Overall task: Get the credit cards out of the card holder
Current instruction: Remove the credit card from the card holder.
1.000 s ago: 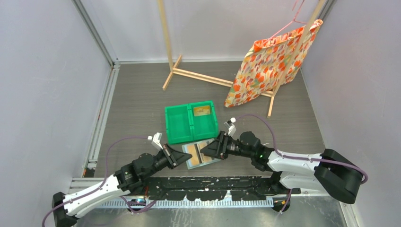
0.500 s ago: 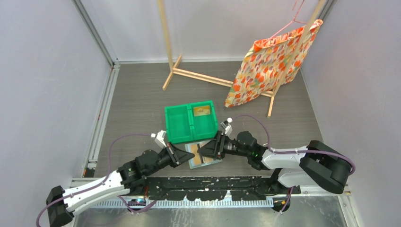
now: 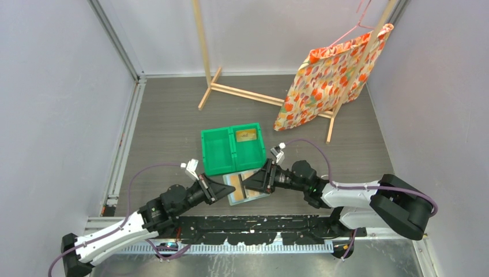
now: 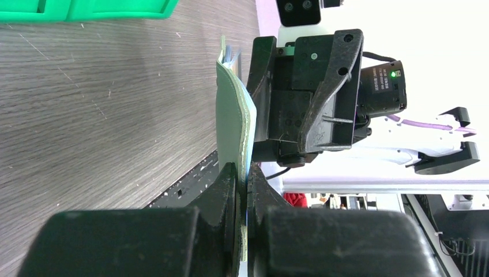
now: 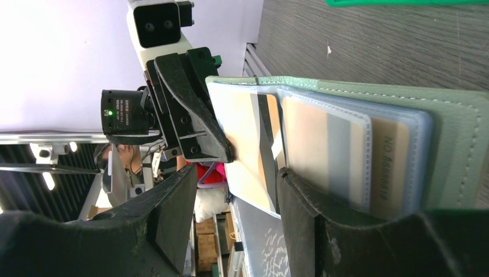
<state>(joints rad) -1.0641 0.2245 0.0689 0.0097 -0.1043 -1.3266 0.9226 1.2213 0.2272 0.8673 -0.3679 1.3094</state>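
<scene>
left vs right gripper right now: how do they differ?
The left gripper is shut, pinching the edge of the card holder. The right gripper is open and clamps nothing visible.
The left gripper takes the card holder edge-on at its grey-green cover. The right gripper's fingers straddle a tan credit card on the open inner face.
Shared: both are black two-finger grippers at the card holder, facing each other.

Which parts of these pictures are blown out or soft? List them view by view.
Top external: evenly lit and sharp throughout. Left wrist: the background past the table is blown white; the left tool, near the lens, is dark and soft; the card holder is crisp. Right wrist: the right tool is dark and blurred; print on the credit cards is legible.
</scene>
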